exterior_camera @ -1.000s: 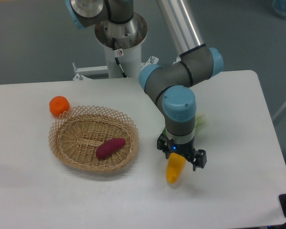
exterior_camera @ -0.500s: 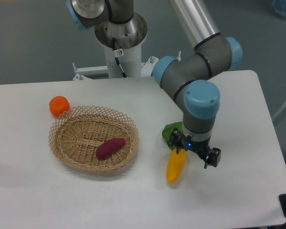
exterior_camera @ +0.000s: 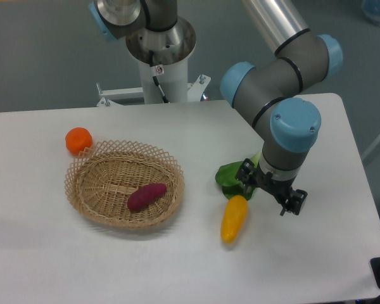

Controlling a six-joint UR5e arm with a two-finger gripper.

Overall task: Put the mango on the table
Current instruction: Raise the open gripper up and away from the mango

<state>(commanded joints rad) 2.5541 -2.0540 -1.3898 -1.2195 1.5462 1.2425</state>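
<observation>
Smooth yellow mango [exterior_camera: 234,218] (orange lower end) lies on table [exterior_camera: 316,253]; fingers [exterior_camera: 294,204] spread wide, empty.

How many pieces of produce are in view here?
4: the mango on the table, a sweet potato in the basket, an orange beside it, and a green item partly hidden by the gripper.
</observation>
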